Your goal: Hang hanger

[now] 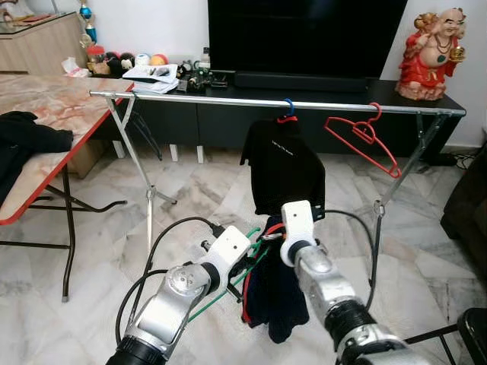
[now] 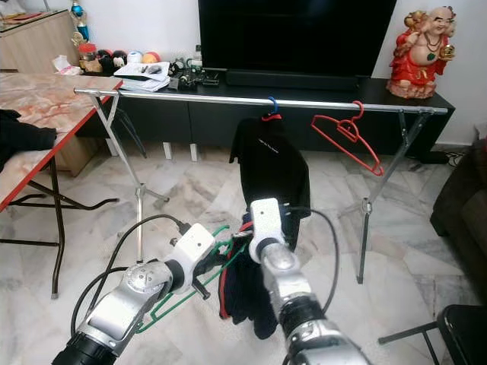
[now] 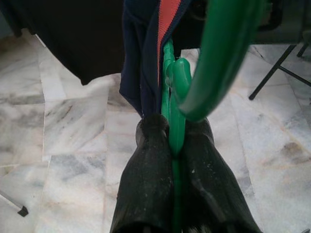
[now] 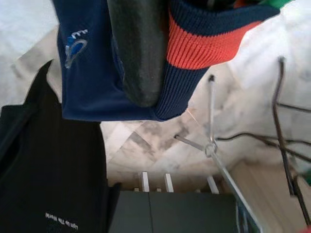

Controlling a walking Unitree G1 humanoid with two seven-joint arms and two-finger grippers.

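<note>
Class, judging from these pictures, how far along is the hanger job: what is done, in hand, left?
Done: a black shirt and an empty red hanger hang on the rail. In hand: the left gripper is shut on the green hanger and the right gripper grips a navy garment. Left: getting the garment fully onto the hanger and hooking it on the rail.

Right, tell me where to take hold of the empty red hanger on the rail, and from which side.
Grip the red hanger at its neck, just under the hook, coming from the front. It hangs tilted on the rail, with its long bar sloping down to the right, so the neck is the steadiest part. The black shirt hangs left of it, so a front approach avoids it.
</note>
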